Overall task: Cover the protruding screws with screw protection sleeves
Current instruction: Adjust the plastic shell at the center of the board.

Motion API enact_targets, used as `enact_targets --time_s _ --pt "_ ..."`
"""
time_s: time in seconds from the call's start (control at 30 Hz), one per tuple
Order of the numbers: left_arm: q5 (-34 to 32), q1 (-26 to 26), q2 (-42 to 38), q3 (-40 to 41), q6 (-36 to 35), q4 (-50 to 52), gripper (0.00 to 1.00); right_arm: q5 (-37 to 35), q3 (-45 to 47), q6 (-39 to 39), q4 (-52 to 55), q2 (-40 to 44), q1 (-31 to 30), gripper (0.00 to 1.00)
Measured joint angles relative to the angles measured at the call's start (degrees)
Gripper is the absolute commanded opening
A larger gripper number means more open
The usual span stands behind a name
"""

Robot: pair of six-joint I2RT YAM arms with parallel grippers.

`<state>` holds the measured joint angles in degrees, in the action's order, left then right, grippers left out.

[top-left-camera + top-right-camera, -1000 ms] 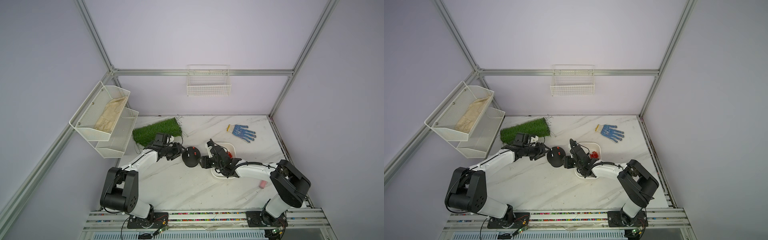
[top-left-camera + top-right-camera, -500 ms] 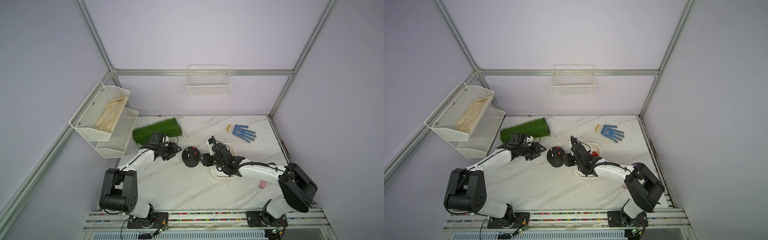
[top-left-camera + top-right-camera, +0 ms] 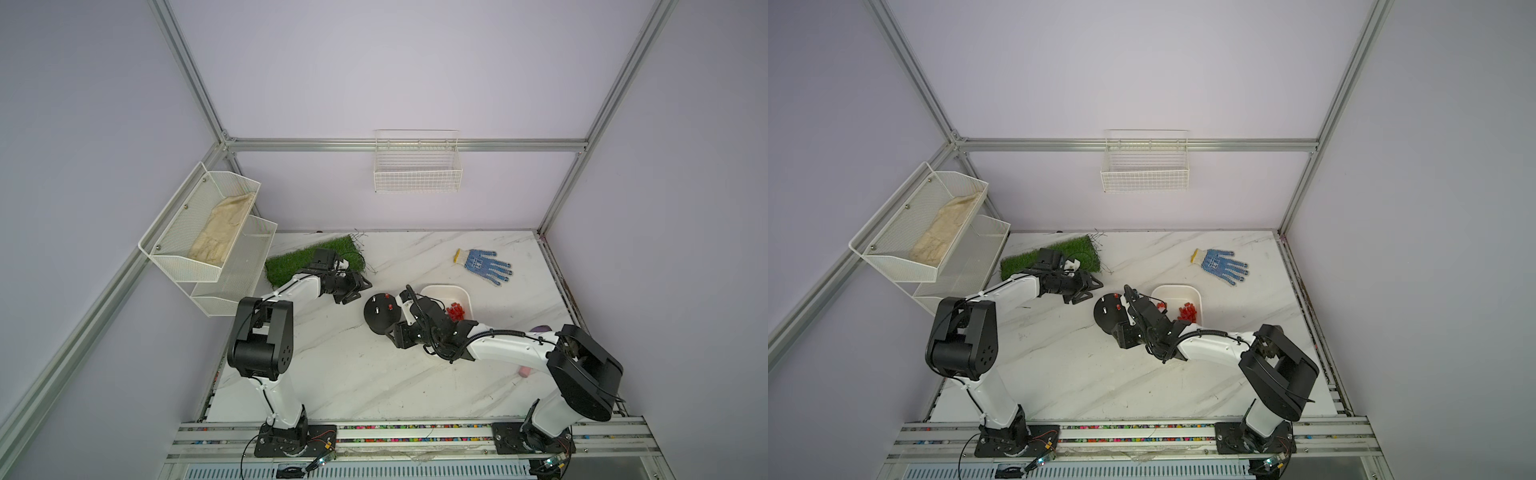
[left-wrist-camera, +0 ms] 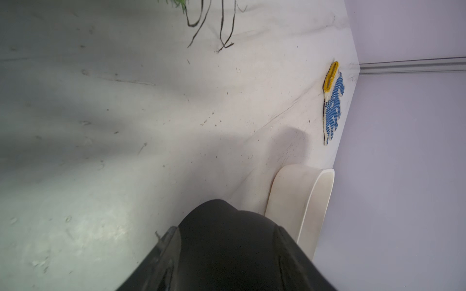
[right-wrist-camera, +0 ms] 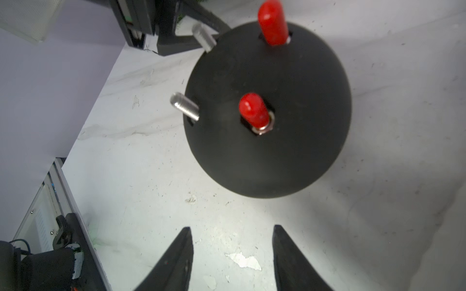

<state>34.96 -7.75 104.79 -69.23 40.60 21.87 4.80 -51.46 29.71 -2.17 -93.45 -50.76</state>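
On your marble table [image 3: 353, 374] the black dome base [image 3: 380, 322] sits just beside the white tray [image 3: 446, 289] of loose screw protection sleeves [image 3: 456, 311]. Your left gripper [image 3: 359, 292] and right gripper [image 5: 231, 226] both stand with jaws apart, empty. Two protruding screws [image 5: 185, 105] wear sleeves, two are bare

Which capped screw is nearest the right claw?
The capped screw with a nut at its foot; the other cap stands beyond, at the dome's edge.
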Motion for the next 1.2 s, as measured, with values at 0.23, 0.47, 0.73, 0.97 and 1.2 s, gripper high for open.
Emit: enact_targets --time_s 0.23,0.47,0.73,0.97,1.2 --pt "3.6 -2.6 2.9 -1.0 -1.3 0.1 0.57 1.0 0.0 0.3 -1.2 -3.9 -0.2 0.53" --pt "4.6 -3.3 2.9 -0.6 -1.7 -0.7 0.56 0.0 -1.2 1.8 -1.3 -6.1 0.3 0.52" --pt "4.5 -3.2 -1.1 3.6 -1.7 -2.4 0.56 -0.8 -1.8 3.1 -1.2 -6.3 2.0 0.52" --pt "3.0 -3.0 -6.0 8.0 -1.3 -4.6 0.56 -0.6 -1.8 3.5 -0.9 -6.3 2.4 0.52" --pt "2.7 -2.5 -10.6 13.0 0.3 -7.6 0.55 -1.1 -1.6 4.3 0.5 -5.5 3.0 0.52"
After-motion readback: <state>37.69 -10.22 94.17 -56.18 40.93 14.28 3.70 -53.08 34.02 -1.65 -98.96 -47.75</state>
